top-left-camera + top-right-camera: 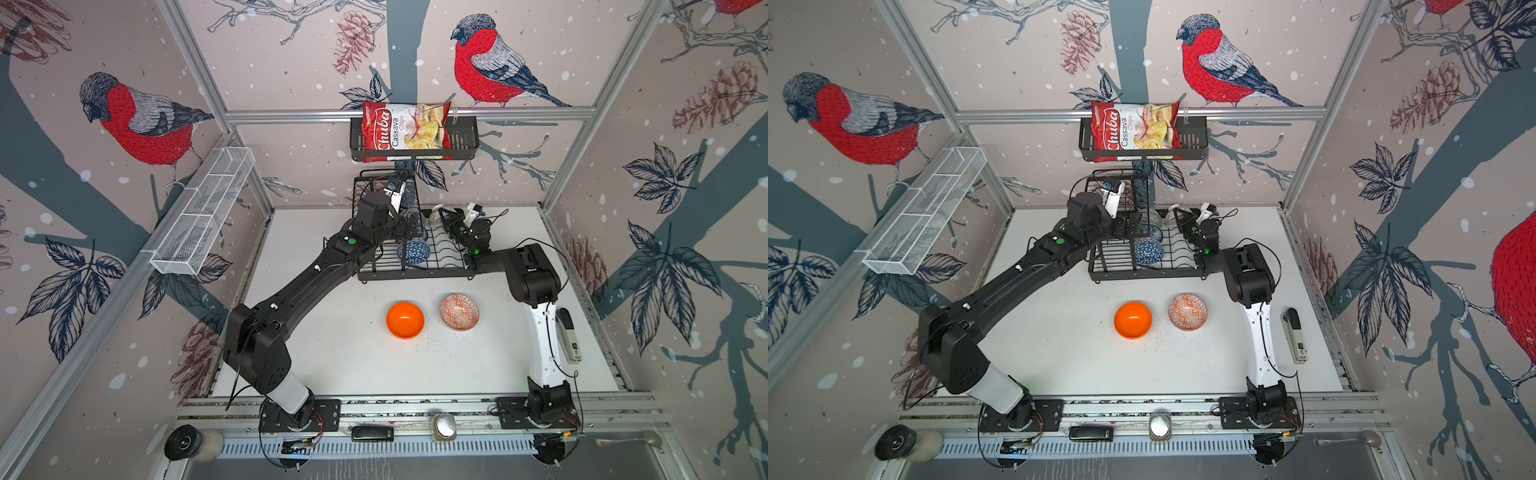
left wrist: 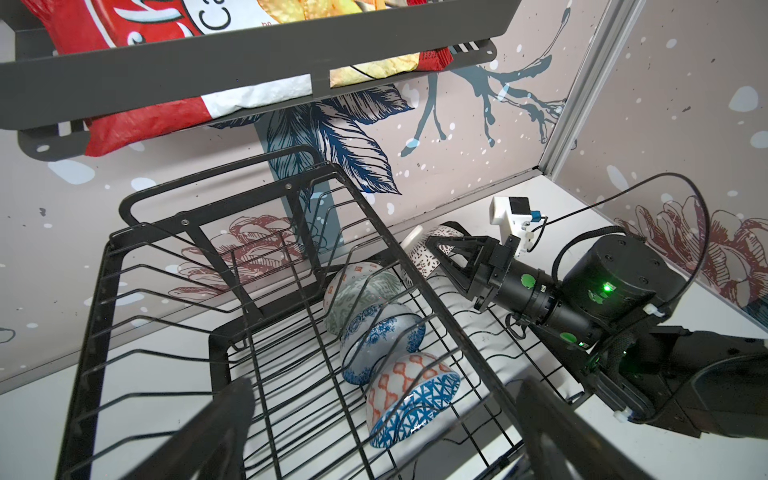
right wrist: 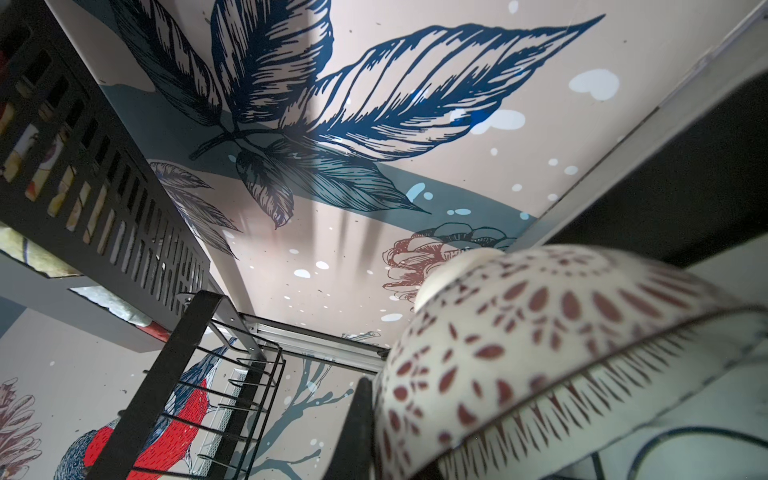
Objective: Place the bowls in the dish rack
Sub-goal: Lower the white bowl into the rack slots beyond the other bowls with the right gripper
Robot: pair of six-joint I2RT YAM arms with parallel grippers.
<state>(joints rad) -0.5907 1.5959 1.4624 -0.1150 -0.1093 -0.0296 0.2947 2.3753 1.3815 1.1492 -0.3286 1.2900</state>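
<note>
Right gripper (image 2: 446, 253) clenched on the white dark-patterned bowl (image 2: 417, 253), tilted at the dish rack's (image 1: 415, 275) far right end. Left gripper (image 2: 384, 388) spread wide (empty) above three slotted bowls (image 2: 380, 336). Plain orange bowl (image 1: 405, 320) and orange-red bowl (image 1: 459, 311) sit on the table (image 1: 332, 353).

You've got a blue-white bowl (image 1: 413, 252) in the dish rack (image 1: 432, 274). Right gripper (image 1: 444, 216) is on the white brown-patterned bowl (image 1: 434, 215) at the rack's back. Plain orange bowl (image 1: 405, 320) and orange-red patterned bowl (image 1: 459, 311) sit on the table (image 1: 332, 353), near each other, not touching.
</note>
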